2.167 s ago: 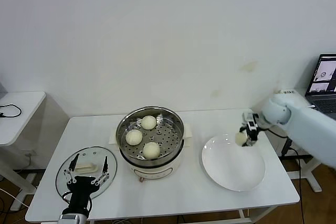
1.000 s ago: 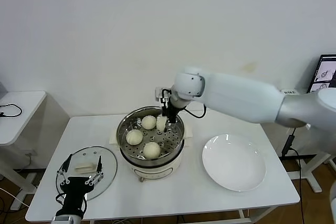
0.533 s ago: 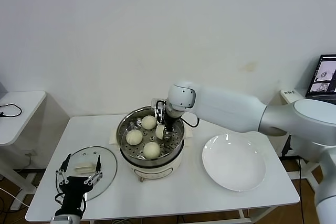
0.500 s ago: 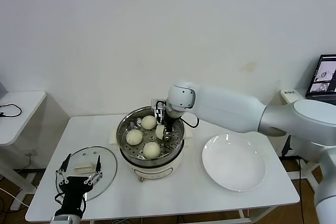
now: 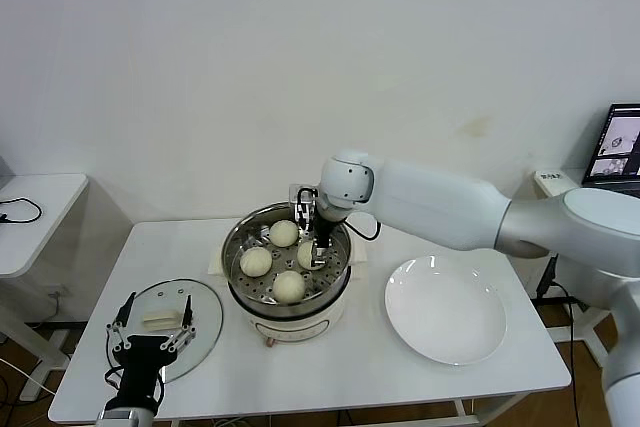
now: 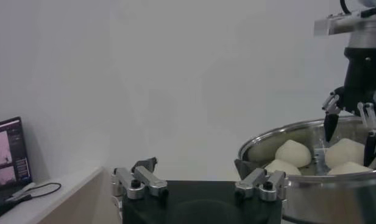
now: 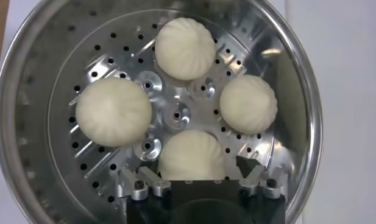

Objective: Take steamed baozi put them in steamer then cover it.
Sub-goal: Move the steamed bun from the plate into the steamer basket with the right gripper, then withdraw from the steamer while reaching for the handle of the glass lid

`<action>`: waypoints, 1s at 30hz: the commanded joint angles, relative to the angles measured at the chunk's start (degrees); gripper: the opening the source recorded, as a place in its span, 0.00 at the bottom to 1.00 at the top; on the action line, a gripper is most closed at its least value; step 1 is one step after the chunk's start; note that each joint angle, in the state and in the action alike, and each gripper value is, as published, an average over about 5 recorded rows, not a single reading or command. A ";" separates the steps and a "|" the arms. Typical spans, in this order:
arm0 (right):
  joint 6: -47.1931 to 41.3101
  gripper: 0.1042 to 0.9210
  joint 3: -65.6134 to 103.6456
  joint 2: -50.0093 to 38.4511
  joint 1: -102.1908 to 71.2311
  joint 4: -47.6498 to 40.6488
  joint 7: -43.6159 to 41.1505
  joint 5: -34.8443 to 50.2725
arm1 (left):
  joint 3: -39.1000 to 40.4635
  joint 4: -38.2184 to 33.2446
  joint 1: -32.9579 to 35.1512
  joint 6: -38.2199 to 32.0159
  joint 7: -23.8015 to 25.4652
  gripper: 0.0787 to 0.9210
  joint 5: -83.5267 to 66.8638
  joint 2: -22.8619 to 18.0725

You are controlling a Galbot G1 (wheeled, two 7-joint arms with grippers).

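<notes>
Steamed baozi, four smooth cream-white round buns, now all lie on the perforated tray inside the round shiny steel steamer; a couple of seconds ago only three were there and the fourth was being carried over the flat white plate. That fourth bun sits on the tray between the right gripper fingers, which look spread clear of it, though the head view is too crowded to confirm a full release. The right arm has eased upward slightly over the last half second. The plate is now bare, so loading appears finished. What remains is covering: the round clear glass cover with its cream-white bar handle lies on the white tabletop close to the steamer, with the left gripper hovering beside it, fingers open.
</notes>
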 commanded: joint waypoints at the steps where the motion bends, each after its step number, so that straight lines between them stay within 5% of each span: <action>1: 0.82 0.88 1.06 -7.10 6.39 8.07 0.44 1.90 | 0.25 -0.14 -0.20 0.06 0.01 0.88 -0.01 0.07; 7: 0.21 0.88 9.57 -18.82 -1.39 19.46 20.03 9.33 | 0.80 0.23 -0.67 -0.02 -0.02 0.88 0.20 0.08; 14: 12.20 0.88 33.97 -29.27 -30.51 29.36 43.29 12.01 | 1.00 1.69 -0.77 -1.01 -0.12 0.88 0.78 -0.09; 21: 24.81 0.88 64.12 -28.39 -61.04 33.25 48.72 4.44 | 2.35 2.98 -0.71 -2.15 -0.44 0.88 2.47 -0.77; 30: 42.36 0.88 96.10 -11.81 -90.97 33.18 44.86 -8.29 | 2.98 4.95 -0.80 -3.49 -0.95 0.88 5.51 -1.20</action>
